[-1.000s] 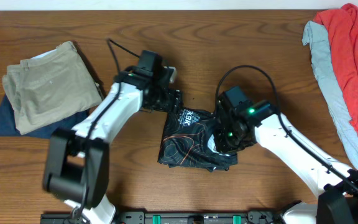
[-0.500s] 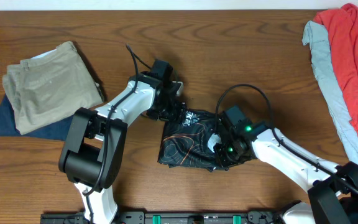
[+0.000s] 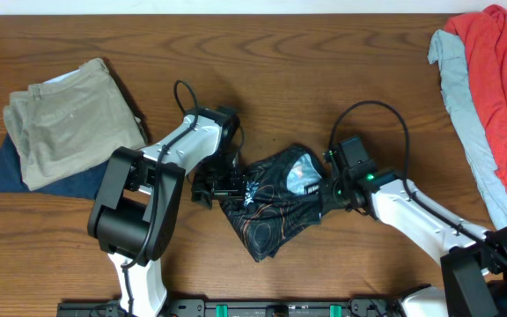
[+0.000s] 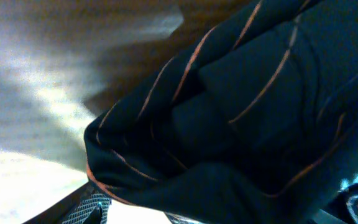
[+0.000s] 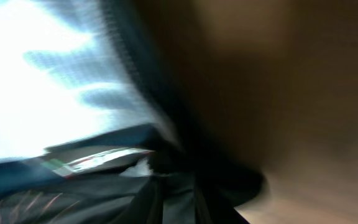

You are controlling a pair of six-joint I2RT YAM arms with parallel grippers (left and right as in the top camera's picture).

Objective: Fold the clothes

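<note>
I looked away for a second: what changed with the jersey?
The jersey no longer lies flat: it hangs bunched between the left gripper, which moved toward the near edge, and the right gripper, which shifted slightly rightward. The khaki trousers and red garment stayed put.

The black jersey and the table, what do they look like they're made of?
The jersey: thin, slick synthetic knit, probably polyester; it drapes in soft folds and shows a faint sheen in the left wrist view. The table: wood or wood-look laminate, hard to say which; brown grain lines, low sheen.
</note>
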